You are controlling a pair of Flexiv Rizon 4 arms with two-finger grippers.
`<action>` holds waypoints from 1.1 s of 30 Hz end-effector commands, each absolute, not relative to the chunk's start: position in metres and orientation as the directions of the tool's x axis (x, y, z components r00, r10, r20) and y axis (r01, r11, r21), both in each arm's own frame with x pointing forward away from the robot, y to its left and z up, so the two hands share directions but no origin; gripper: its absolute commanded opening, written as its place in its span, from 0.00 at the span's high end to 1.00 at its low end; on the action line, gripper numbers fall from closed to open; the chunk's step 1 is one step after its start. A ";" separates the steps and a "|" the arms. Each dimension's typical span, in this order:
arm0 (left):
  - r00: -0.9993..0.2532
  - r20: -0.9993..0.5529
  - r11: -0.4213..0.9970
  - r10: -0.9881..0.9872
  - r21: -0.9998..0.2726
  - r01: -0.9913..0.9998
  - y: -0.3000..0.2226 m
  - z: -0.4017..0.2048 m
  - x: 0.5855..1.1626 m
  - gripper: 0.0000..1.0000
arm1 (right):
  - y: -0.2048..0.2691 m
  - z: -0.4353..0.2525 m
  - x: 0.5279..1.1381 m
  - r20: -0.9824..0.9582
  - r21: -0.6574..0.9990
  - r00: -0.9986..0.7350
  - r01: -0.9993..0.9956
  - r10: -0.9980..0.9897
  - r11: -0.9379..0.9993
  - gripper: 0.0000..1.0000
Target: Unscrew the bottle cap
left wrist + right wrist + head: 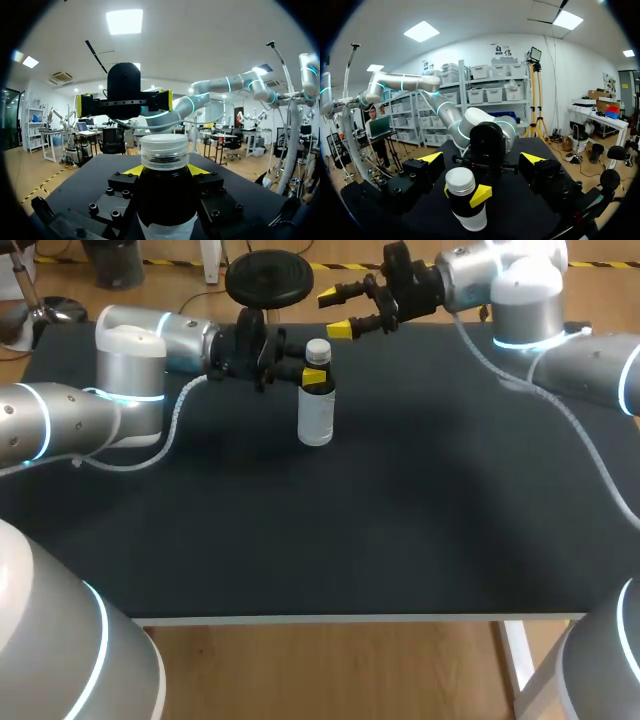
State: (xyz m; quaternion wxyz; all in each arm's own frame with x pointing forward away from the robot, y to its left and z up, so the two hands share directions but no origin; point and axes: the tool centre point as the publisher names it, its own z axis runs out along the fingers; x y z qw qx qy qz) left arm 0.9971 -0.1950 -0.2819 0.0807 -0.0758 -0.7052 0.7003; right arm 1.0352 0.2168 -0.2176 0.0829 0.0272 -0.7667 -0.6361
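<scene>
Capped bottle of dark liquid stands on the surface, left hand grasping it; right hand released at its one o'clock.

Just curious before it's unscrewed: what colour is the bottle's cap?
Whitish, translucent plastic cap; clearest in the left wrist view.

The head view looks down from above and behind onto the whole dark surface, with an arm entering from each side. The left wrist view sits low and very close behind the bottle, which the left gripper clasps, and faces across the surface at the right gripper. The right wrist view faces the opposite way, from a little farther off, looking back at the same bottle and the left gripper behind it. All three views share the bottle; the two wrist views each show the other's gripper.
</scene>
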 end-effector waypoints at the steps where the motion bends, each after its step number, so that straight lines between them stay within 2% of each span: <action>1: -0.975 0.008 0.009 0.220 -1.000 -0.006 -0.196 -0.282 0.997 1.00 | 0.217 -0.214 1.029 -0.025 0.979 -0.882 0.073 0.471 0.189 0.00; 33: -0.975 0.008 0.009 0.220 -1.000 -0.006 -0.196 -0.282 0.997 1.00 | 0.235 -0.231 1.009 0.032 0.983 -0.863 0.117 0.503 0.138 0.00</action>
